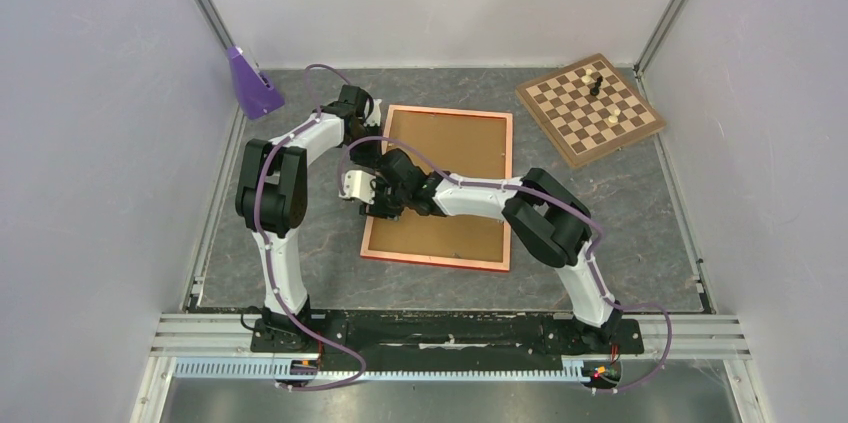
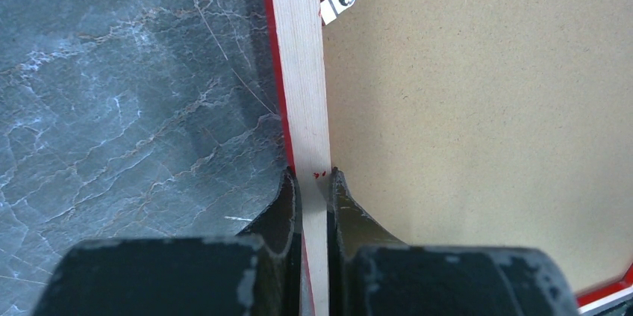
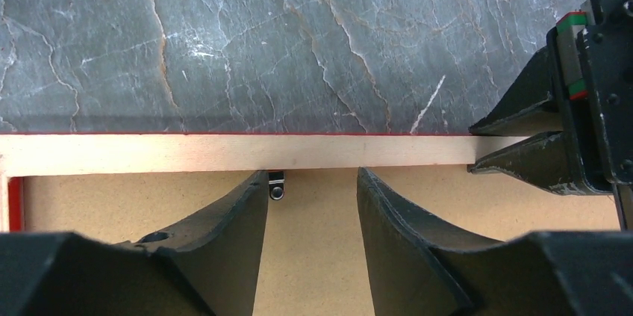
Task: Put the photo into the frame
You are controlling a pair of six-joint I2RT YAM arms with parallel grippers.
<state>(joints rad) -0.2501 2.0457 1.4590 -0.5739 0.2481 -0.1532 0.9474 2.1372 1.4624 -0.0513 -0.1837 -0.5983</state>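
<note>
Black mounting bar [image 1: 450, 328] at the near table edge carries both arm bases. Beyond it, the frame [image 1: 440, 262] lies flat on the grey marbled table [image 1: 620, 233], roughly central, back side up: pale bare-wood rails with an orange-red outer edge. A brown backing board [image 1: 450, 143] sits inside the rails and fills the opening. The left hand [image 2: 313, 178] is at the frame's left rail towards its far end, clenched on the frame with one finger on the outer side and one on the board side, and the wood pinched between them. The left wrist view shows a silver tab [image 2: 340, 1] screwed to the board just inside that rail, ahead of the fingers. The right hand [image 3: 310, 178] reaches across the board to the same left rail, nearer the frame's middle. Its fingers are released and apart, their tips at the rail's inner edge, with nothing gripped. A small metal clip [image 3: 276, 185] sits just beside the tip of one finger; contact cannot be told, nor whether this is the same tab. A chessboard [image 1: 590, 108] with a few pieces lies well apart at the far right corner. A purple object [image 1: 250, 83] stands at the far left corner.
</note>
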